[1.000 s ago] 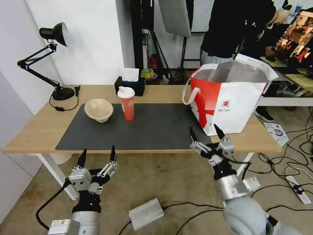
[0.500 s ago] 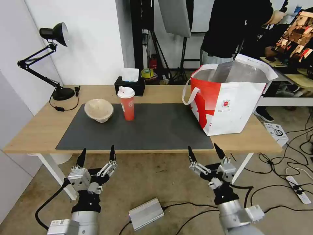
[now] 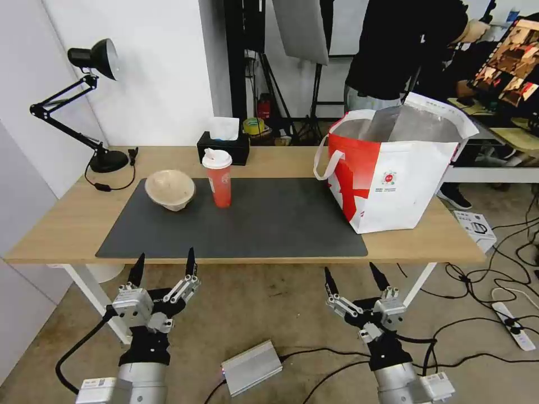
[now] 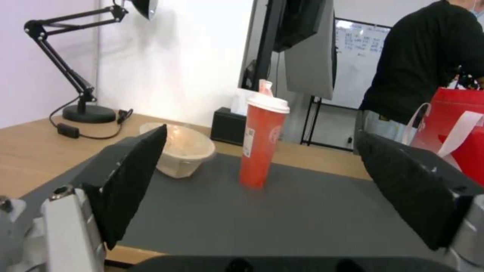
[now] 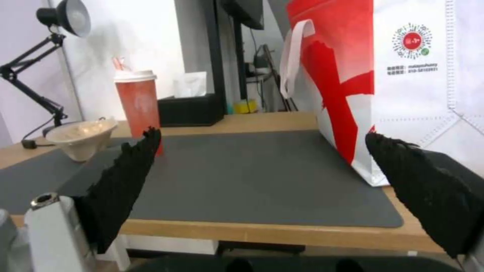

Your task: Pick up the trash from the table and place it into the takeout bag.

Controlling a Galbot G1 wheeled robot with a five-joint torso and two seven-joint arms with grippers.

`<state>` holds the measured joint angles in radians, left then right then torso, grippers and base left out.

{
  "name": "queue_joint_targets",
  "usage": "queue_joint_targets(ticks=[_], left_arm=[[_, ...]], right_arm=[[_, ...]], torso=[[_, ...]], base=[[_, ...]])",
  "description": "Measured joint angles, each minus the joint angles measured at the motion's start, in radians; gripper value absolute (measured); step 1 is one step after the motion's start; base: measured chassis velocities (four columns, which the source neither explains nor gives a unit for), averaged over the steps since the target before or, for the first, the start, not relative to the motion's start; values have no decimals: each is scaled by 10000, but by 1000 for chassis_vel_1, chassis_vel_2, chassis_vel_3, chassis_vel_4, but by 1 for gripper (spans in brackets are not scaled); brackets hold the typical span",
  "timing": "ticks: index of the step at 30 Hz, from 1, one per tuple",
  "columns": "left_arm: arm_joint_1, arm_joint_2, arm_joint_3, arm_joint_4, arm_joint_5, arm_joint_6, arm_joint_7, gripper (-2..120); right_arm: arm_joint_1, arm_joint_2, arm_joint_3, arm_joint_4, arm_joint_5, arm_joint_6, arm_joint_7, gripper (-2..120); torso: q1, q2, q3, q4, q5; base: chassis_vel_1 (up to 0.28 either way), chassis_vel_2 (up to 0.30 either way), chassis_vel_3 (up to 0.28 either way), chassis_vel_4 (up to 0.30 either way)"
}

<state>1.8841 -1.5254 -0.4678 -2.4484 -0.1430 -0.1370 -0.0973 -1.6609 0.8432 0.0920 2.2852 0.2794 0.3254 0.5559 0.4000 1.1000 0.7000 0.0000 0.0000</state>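
Note:
On the dark mat of the table a beige pulp bowl sits at the left, with a red paper cup with a white lid upright just to its right. The takeout bag, white with red panels and foil lining, stands open at the table's right end; its red side shows past the left gripper's finger. My left gripper is open above table height, just in front of the table's front edge on the left. My right gripper is open above table height, just in front of the front edge on the right. Both hold nothing.
A black tissue box stands behind the cup. A black desk lamp is at the table's far left corner. A person in black stands behind the bag. Cables, a power strip and a silver box lie on the floor.
My right gripper has dropped and drawn back from in front of the bag's base to just in front of the table's front edge. The left gripper has barely moved.

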Motion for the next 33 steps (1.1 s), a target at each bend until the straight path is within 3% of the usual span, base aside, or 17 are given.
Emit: queue_joint_targets(ticks=[19, 33], left_arm=[[70, -81, 60, -34, 34, -26, -4, 100], [18, -268, 142, 33, 98, -40, 9, 100]], right_arm=[[10, 165, 120, 42, -8, -23, 60, 100], [2081, -1077, -633, -65, 2501, 186, -2943, 100]], torso=[[0, 0, 0, 0, 0], [0, 0, 2, 1, 0]], base=[[0, 0, 0, 0], [0, 0, 0, 0]])
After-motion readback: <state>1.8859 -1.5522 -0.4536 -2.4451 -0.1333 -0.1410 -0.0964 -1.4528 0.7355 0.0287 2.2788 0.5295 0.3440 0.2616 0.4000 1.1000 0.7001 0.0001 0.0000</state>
